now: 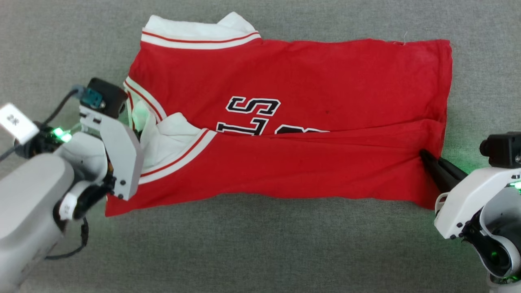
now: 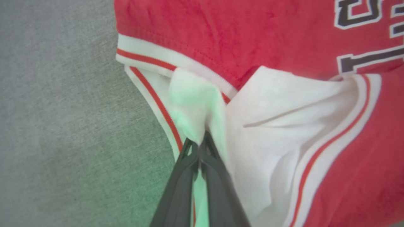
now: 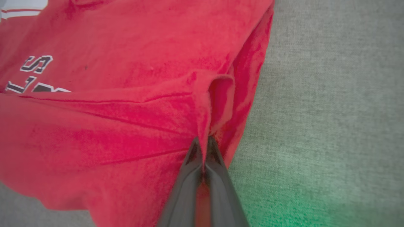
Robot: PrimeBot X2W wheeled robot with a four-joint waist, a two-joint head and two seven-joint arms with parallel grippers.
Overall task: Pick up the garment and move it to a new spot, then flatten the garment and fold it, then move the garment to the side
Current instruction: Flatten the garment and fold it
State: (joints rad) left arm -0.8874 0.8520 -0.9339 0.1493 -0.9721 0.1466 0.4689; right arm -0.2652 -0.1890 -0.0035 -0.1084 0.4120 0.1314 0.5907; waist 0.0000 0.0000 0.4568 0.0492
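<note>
The garment [image 1: 293, 134] is a red T-shirt with white striped-trim sleeves and black-and-white lettering, lying sideways on the grey cloth surface. Its near long edge is folded up over the lettering. My left gripper [image 2: 199, 143] is shut on the white sleeve fabric [image 2: 195, 104] at the garment's left end; in the head view its fingers are hidden behind the wrist housing [image 1: 118, 142]. My right gripper [image 3: 203, 140] is shut on a pinch of the red hem [image 3: 217, 94] at the right end, and its dark fingers [image 1: 437, 169] touch the folded edge there.
A grey fabric surface [image 1: 260, 252] lies all around the garment, with open room in front of it and behind it. A cable [image 1: 73, 252] loops under my left forearm.
</note>
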